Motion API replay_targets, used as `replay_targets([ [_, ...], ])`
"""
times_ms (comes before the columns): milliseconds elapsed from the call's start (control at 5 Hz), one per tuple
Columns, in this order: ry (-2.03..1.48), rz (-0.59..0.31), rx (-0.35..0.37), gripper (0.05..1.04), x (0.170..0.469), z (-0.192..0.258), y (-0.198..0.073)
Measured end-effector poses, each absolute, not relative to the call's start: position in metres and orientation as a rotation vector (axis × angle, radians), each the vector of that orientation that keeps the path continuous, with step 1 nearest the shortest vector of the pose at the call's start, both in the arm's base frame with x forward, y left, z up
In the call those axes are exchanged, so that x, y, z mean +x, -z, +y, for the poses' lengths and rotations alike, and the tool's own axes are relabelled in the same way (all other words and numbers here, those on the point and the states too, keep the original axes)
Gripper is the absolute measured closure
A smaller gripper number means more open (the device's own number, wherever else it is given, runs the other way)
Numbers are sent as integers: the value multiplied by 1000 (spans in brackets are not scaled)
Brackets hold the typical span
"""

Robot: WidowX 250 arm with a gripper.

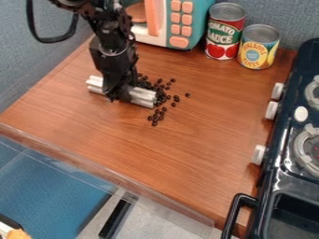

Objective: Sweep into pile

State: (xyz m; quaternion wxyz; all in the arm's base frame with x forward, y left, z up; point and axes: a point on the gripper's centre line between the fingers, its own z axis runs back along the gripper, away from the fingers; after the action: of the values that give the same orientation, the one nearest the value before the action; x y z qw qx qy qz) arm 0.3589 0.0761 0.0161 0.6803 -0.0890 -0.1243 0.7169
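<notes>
Black gripper (116, 95) over wooden counter (168, 154), clamped on ribbed silver bar (143, 96), dark beans (161, 99) loosely clustered at bar's right end, a few strewn apart; toy microwave (200, 18), two cans (225, 31) behind, black stove (287, 179) at right

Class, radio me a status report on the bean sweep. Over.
Gripper closed on silver bar. Dark beans bunched by its stove-side end, several strays outside. Microwave and cans stand behind, apart from the beans.
</notes>
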Motion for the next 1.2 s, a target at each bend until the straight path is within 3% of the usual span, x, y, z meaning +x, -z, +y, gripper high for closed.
replay_targets([
  [800, -1663, -285, -230, 709, 394, 73, -17],
  [1200, -1669, -256, -263, 710, 391, 66, -20],
])
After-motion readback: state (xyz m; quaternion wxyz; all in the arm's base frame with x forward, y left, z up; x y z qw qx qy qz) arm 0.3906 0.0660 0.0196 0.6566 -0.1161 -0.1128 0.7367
